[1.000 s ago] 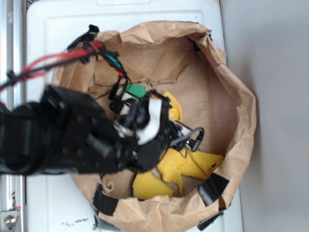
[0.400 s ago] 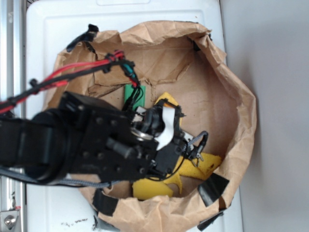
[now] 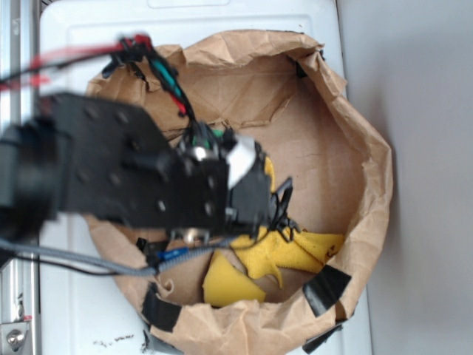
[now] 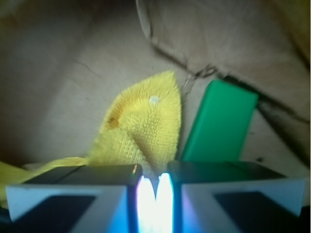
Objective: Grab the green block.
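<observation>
The green block [image 4: 221, 121] lies flat on the brown paper floor, just ahead and to the right of my gripper [image 4: 155, 187] in the wrist view. The fingers [image 4: 92, 174] are pressed together, shut, with nothing visibly held. A yellow cloth [image 4: 146, 121] peaks right in front of the fingertips, left of the block. In the exterior view my arm hangs over the middle of the paper bag and hides nearly all of the green block; my gripper [image 3: 282, 203] points down over the cloth [image 3: 295, 251].
The crumpled brown paper bag [image 3: 369, 163] walls in the whole work area on a white surface [image 3: 81, 37]. A yellow wedge sponge [image 3: 225, 285] lies at the bag's near side. Black tape [image 3: 325, 288] holds the rim. Red and green cables [image 3: 159, 70] trail from the arm.
The arm has shifted toward the back left of the bag and risen, now covering the green block that showed beside it earlier. The gripper stays shut.
</observation>
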Action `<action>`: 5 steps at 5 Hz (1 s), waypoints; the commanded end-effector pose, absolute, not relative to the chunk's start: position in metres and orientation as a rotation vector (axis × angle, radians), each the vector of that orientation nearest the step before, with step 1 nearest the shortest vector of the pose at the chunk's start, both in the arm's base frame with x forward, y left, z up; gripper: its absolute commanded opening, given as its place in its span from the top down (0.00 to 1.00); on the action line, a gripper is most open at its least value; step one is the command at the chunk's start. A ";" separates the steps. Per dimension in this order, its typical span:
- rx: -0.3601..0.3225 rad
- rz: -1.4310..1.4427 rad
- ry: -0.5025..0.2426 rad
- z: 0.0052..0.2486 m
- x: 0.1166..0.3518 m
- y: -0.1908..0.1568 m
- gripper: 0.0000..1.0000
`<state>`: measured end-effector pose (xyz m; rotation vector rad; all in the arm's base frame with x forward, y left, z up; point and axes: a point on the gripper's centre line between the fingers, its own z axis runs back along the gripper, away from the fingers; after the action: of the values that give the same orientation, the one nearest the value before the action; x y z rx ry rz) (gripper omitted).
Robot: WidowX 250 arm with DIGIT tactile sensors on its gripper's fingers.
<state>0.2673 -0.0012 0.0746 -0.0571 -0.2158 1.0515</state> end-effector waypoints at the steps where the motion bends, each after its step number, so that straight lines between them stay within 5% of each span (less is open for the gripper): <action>1: -0.129 1.022 -0.233 0.103 0.257 0.024 0.00; 5: -0.071 1.036 -0.248 0.077 0.245 0.060 0.00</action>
<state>0.2412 0.0490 0.0714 -0.0644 -0.2153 1.0300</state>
